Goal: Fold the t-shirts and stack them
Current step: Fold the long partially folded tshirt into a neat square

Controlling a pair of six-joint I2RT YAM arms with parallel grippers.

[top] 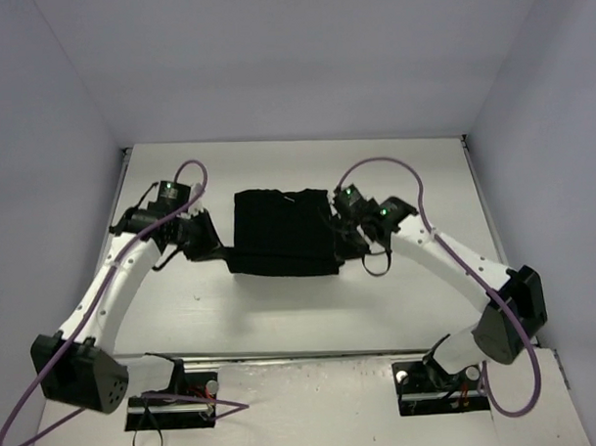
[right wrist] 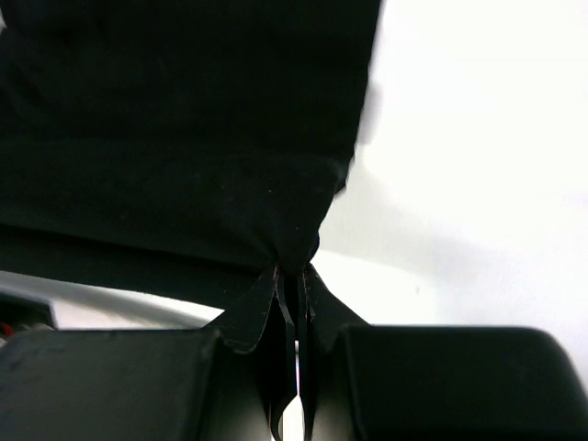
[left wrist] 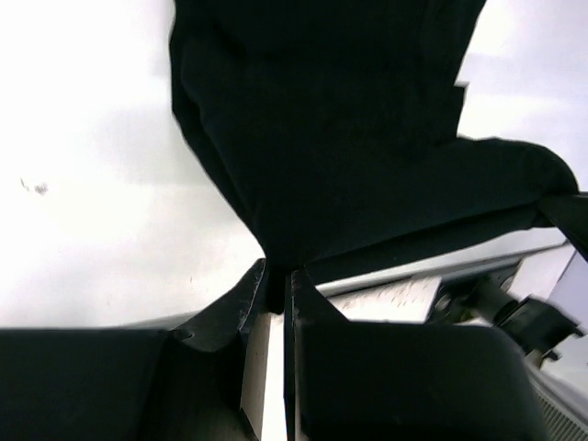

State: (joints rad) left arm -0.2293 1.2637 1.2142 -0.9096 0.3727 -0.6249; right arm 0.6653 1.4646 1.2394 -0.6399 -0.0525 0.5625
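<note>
Nearest first, in the left wrist view: the left end effector (left wrist: 276,278) has its jaws pinched almost together, with a bunched point of the black t-shirt (left wrist: 340,129) caught between them. From there the cloth fans up and away across the white counter (left wrist: 83,138) and is cut off by the top of the frame.

Over to the right wrist view, and it's the same story. The right end effector (right wrist: 294,276) is closed to a sliver on a gathered tip of cloth, and the black fabric fills the upper left of the frame and runs off the edge.

From overhead, the left arm (top: 114,278) and the right arm (top: 456,261) reach in from the lower corners. The t-shirt lies in the middle of the frame as a dark folded rectangle, with its lower left corner drawn out towards the left end effector. The right end effector sits at its lower right edge.

The fabric is so dark that the folds and layers are hard to read, and the jaw tips are buried in it.
</note>
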